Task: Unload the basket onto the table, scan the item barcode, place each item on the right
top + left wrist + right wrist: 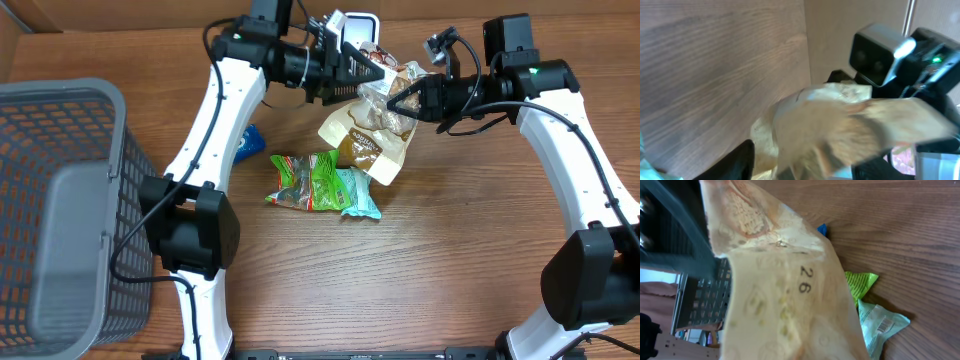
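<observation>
Plainly the right hand [393,102] pinches the snack bag [366,140], which hangs lengthwise below it; whether the left hand [372,72], just opposite, grips it I cannot tell.

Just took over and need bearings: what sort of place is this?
Probably a mock shop checkout station: a grey mesh basket, loose snack packets on a wooden table, and what may be a scanner.

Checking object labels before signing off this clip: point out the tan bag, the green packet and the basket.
tan bag [365,150], overhead view, its brown label.
green packet [308,180], overhead view, its middle.
basket [60,88], overhead view, far rim.
</observation>
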Controlling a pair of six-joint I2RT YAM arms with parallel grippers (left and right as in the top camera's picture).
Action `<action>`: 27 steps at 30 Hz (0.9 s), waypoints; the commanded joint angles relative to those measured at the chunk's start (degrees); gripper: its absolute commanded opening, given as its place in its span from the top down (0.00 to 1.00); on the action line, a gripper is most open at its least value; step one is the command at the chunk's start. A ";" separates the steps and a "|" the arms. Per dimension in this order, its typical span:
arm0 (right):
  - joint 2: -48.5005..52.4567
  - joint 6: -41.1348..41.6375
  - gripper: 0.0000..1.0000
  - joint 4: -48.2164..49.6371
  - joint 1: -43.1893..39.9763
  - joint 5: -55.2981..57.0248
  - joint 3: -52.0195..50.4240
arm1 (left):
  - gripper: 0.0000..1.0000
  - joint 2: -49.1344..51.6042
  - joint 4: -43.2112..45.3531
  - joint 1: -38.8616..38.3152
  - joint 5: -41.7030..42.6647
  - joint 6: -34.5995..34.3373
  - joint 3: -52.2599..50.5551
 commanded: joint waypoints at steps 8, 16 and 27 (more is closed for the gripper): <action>-6.23 0.31 0.96 -2.86 -0.37 7.54 0.13 | 0.26 -12.00 -5.46 2.32 -17.84 6.32 12.68; -12.87 -2.82 0.96 -2.80 0.07 2.84 0.22 | 0.16 -20.63 -18.29 2.32 -45.97 10.49 14.12; -16.41 -3.26 0.96 -2.86 0.20 1.79 0.22 | 0.00 -22.10 -31.26 2.51 -75.10 11.72 13.97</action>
